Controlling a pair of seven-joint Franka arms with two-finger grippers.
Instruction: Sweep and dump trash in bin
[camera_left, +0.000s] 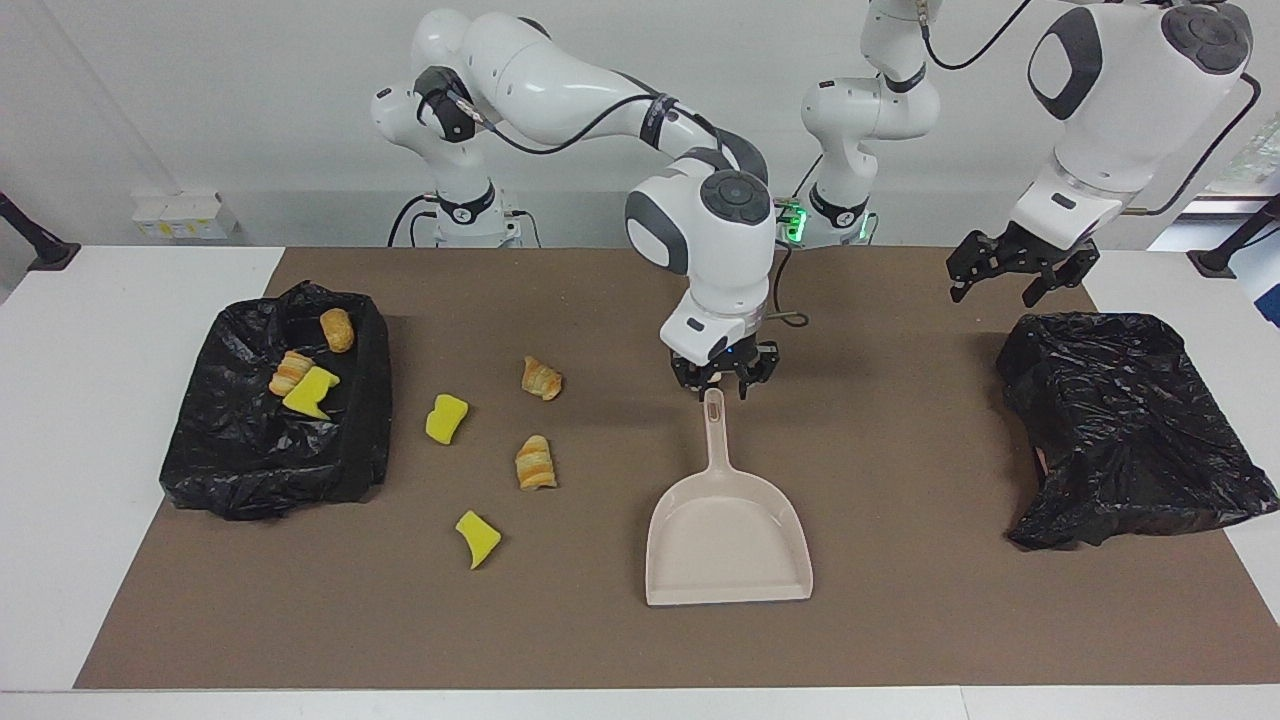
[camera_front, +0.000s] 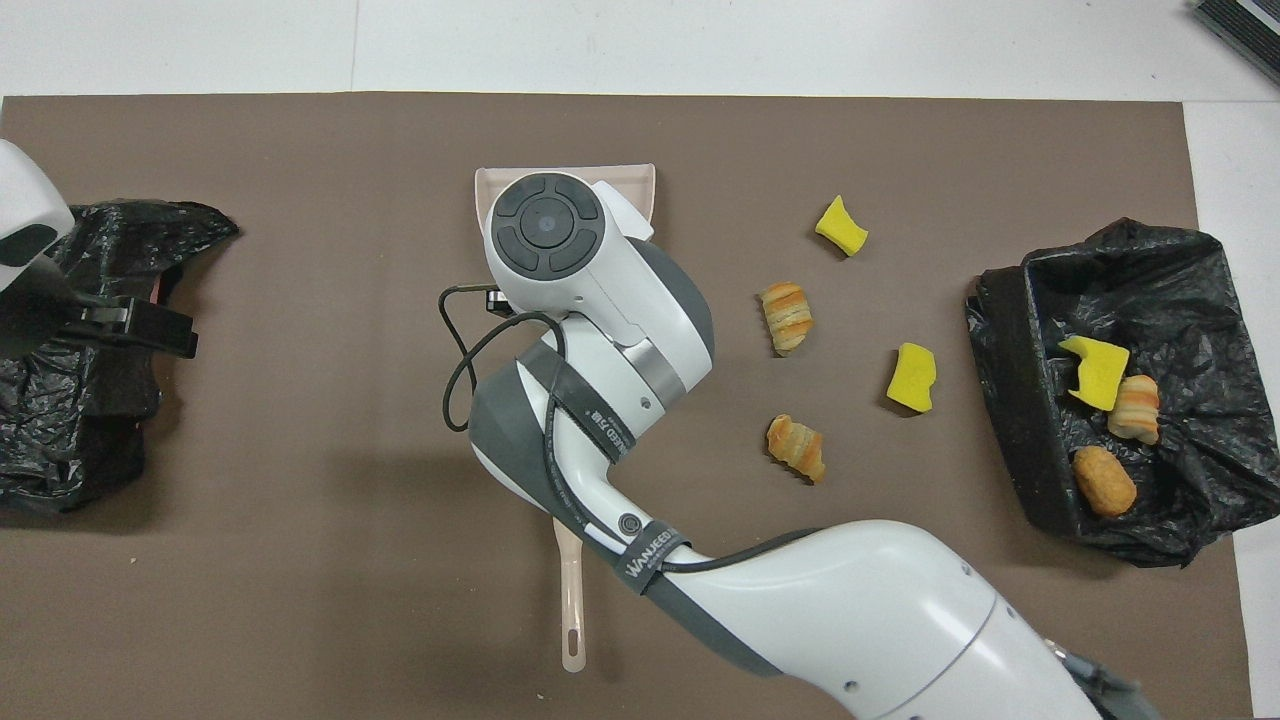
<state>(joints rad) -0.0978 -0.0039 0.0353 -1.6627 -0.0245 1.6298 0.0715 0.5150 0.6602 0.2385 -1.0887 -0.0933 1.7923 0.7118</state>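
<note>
I count three trash pieces in the bin (camera_left: 225, 440), four on the desk (camera_left: 900, 640) beside it; right jaws spread above the dustpan (camera_left: 727, 535) handle, left jaws wide over the other bag (camera_left: 1130, 430).

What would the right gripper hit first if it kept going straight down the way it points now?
Most likely the end of the beige plastic dustpan's handle: the right gripper points down just above it, fingers apart, not holding it. Depth is hard to judge, so it might instead land on the brown mat beside the handle.
</note>
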